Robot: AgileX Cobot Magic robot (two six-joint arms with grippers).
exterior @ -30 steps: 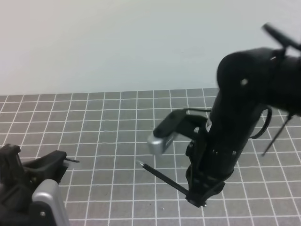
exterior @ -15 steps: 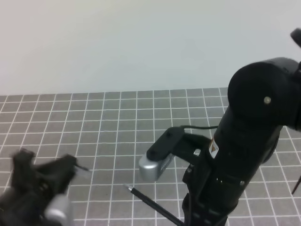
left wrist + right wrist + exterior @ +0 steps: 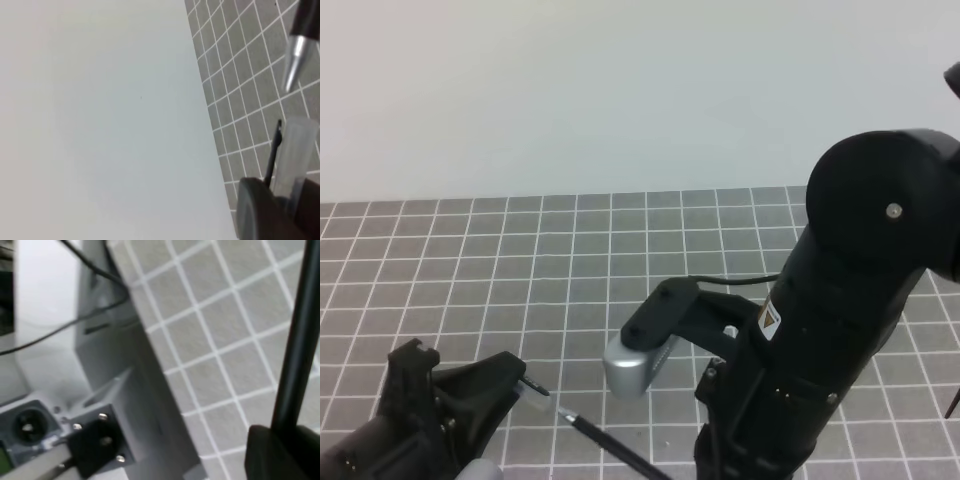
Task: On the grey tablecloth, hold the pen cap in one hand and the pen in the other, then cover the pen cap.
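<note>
- Pen (image 3: 610, 448): held low in right gripper (image 3: 280, 450), clenched on the barrel's rear end, silvery tip (image 3: 295, 62) aimed at the cap.
- Pen cap (image 3: 292, 150): clamped in left gripper (image 3: 510, 385), open mouth just short of the tip, above the grey tablecloth (image 3: 570, 260).
- Both likely light, stiff, smooth plastic; slip-prone.
- Grip far from the tip: expect wobble, needs straight axial push.
- Cap looks thin-walled; moderate squeeze only.

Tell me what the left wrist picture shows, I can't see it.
A dark claw holds a short see-through pen cap with a thin black clip, and a black pen's silvery tip points at it from just above. Behind lie grey white-gridded tablecloth and pale blank surface.
</note>
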